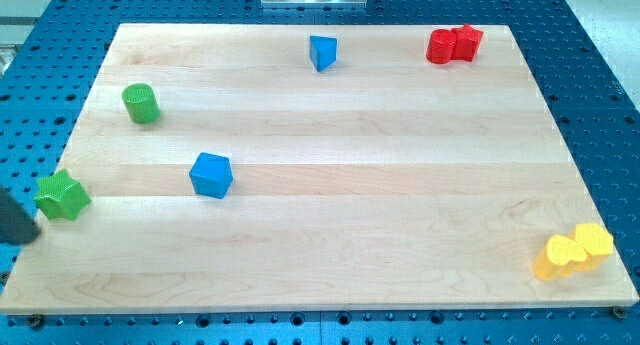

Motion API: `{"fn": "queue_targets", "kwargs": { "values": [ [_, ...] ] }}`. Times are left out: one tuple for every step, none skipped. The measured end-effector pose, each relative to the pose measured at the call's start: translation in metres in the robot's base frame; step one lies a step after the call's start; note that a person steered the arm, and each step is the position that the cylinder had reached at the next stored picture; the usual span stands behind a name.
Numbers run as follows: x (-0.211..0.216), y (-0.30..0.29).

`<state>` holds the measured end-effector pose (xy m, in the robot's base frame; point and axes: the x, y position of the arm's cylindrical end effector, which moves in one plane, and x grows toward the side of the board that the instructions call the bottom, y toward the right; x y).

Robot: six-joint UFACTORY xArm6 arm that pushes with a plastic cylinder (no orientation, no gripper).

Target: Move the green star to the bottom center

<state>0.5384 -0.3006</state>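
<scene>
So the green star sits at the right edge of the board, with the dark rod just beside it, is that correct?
Not quite. The green star sits at the left edge of the board, not the right, as the camera view shows. The rest holds: my tip is just beside it, toward the view's left and bottom. The blocks near the right edge are the two yellow ones.

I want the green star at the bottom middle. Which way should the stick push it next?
Probably push toward the view's right, slightly downward. My tip sits just left of and below the green star at the board's left edge, and the bottom center lies far to the right.
</scene>
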Motion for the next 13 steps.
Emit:
{"fn": "queue_targets", "kwargs": {
  "values": [
    [-0.014, 0.001],
    [-0.015, 0.006],
    [-0.035, 0.031],
    [-0.056, 0.041],
    [-0.071, 0.048],
    [-0.011, 0.107],
    [0.054, 0.188],
    [0.056, 0.178],
    [0.031, 0.125],
    [0.019, 0.097],
    [-0.013, 0.149],
    [0.012, 0.192],
    [0.027, 0.227]
  ]
}}
